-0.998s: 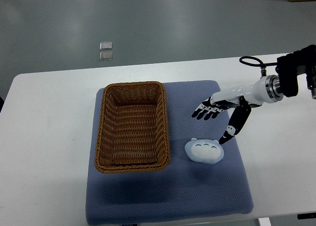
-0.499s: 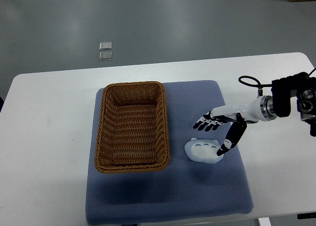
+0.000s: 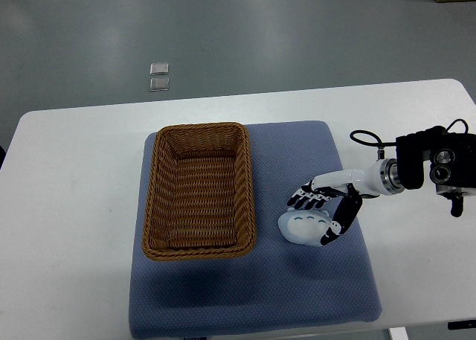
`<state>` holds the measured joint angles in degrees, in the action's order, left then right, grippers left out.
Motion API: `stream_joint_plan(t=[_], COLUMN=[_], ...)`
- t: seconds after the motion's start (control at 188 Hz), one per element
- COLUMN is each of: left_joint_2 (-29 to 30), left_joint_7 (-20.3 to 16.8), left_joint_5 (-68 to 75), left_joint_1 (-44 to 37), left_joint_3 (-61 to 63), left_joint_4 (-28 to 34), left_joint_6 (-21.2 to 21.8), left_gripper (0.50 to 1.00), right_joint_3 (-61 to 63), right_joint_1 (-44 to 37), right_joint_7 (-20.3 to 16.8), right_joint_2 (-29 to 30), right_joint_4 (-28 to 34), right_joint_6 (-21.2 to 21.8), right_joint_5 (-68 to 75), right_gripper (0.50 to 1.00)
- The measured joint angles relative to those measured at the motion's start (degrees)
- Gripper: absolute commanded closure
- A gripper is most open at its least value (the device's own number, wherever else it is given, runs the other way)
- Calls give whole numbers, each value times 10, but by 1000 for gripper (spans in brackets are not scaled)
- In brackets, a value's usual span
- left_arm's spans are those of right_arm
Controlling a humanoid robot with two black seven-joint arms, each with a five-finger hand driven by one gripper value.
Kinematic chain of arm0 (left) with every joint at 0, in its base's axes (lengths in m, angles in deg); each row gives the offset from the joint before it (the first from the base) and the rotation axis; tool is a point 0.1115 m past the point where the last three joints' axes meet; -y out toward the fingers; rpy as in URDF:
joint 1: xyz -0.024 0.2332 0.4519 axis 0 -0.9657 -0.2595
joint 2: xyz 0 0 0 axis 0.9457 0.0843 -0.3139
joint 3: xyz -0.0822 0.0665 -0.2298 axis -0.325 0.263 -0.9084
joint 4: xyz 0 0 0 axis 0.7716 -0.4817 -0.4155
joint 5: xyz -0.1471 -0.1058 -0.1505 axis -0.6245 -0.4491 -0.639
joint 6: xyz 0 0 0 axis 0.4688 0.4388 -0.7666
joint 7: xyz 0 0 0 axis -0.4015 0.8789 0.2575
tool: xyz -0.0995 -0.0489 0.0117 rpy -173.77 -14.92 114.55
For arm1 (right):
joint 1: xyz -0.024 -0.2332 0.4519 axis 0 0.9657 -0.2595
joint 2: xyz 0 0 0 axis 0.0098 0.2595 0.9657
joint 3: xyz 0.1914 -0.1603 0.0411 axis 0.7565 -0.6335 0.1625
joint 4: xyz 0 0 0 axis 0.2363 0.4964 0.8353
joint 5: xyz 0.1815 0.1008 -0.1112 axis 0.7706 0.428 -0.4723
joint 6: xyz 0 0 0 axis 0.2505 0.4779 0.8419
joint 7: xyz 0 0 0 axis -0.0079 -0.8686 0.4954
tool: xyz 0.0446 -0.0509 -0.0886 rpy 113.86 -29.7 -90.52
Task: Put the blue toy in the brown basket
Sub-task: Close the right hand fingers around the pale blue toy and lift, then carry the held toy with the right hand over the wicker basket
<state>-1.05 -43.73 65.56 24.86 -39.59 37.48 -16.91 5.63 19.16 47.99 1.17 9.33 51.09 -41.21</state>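
A pale blue toy [image 3: 303,227] with a small face lies on the blue mat, just right of the brown wicker basket [image 3: 160,206]. My right hand [image 3: 321,215] reaches in from the right and is low around the toy's far right side, fingers spread along its far edge and thumb down along its right side. The fingers [image 3: 305,200] are open and not closed round the toy. The basket holds nothing. The left arm does not show.
The blue mat [image 3: 260,295] covers the middle of a white table [image 3: 67,206]. My right forearm and black wrist unit [image 3: 431,169] lie over the table's right edge. Two small clear squares [image 3: 158,77] sit on the grey floor beyond the table.
My right hand has moved down and to the left, from above and right of the toy to low around its far and right sides, with the thumb now beside the toy.
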Motion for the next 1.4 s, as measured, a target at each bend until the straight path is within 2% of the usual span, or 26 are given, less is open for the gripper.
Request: stream_joint_plan(t=[0.228,0.393,0.515,0.547,0.552,0.574,0.611,0.653,0.717,1.052,1.253,1.402], left_joint_2=[0,0,0,0,0,0,0,0,0,0,0,0], left_joint_7=[0,0,0,0,0,0,0,0,0,0,0,0], left_joint_5=[0,0,0,0,0,0,0,0,0,0,0,-1], left_joint_1=[0,0,0,0,0,0,0,0,0,0,0,0], left_joint_3=[0,1,1,1,1,1,1,1,1,1,1,1], left_joint_4=[-1,-1,-1,-1,-1,-1,-1,-1,-1,0,0,0], left_joint_6=[0,0,0,0,0,0,0,0,0,0,1,1], left_gripper=[500,500,500,500,500,500,500,500,500,500,500,500], right_joint_3=[11,12,14,15,16,17,19,20,20,33,52,55], right_joint_1=[21,36,43,44,44,45,47,49,51,32,-27,-88], right_joint_7=[0,0,1,1,1,1,1,1,1,0,1,1], right_joint_2=[7,12,17,18,18,18,18,19,20,-1,-8,8], right_joint_4=[-8,-10,-14,-14,-14,-14,-16,-17,-18,-17,-15,-23], right_joint_6=[-6,-18,-20,-20,-20,-20,-20,-20,-22,-16,6,10], right_joint_5=[-13,-24,-30,-33,-33,-36,-41,-48,-59,-77,-68,-34], right_gripper=[607,636,750,801,824,862,895,961,991,998,991,987])
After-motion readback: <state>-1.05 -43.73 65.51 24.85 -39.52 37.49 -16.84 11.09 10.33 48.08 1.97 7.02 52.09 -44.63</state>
